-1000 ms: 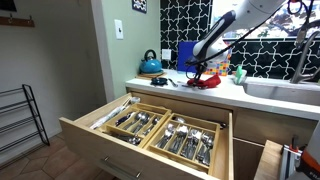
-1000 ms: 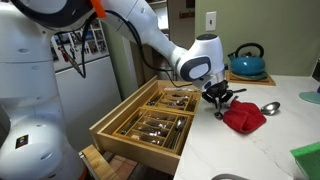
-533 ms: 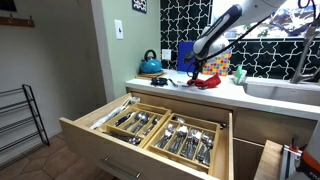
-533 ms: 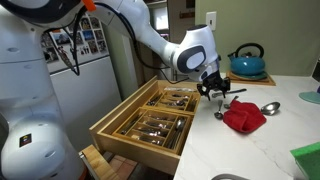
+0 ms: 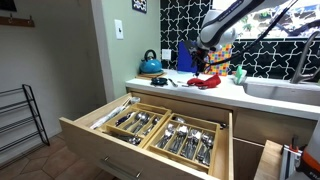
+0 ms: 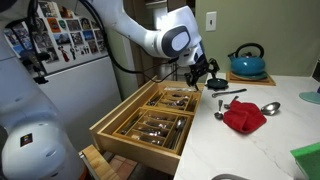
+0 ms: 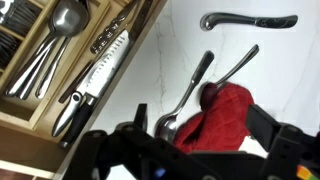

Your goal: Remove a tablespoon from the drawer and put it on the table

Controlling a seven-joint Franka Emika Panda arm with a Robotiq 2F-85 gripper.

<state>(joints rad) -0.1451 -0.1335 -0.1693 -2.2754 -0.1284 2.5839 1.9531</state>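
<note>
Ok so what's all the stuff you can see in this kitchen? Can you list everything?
drawer: one, light wood, pulled open below the table
cutlery: many pieces, silver, in the drawer's wooden trays
table: one, white, above the drawer
cloth: one, red, crumpled on the table
spoons: three, silver, on the table by the cloth
silver utensil: one, on the table behind the cloth
kettle: one, teal, at the back of the table
sink: one, white, set into the table
fridge: one, white with pictures, beside the drawer
arm: one, white
gripper: one, black, open, in the air holding nothing
</note>
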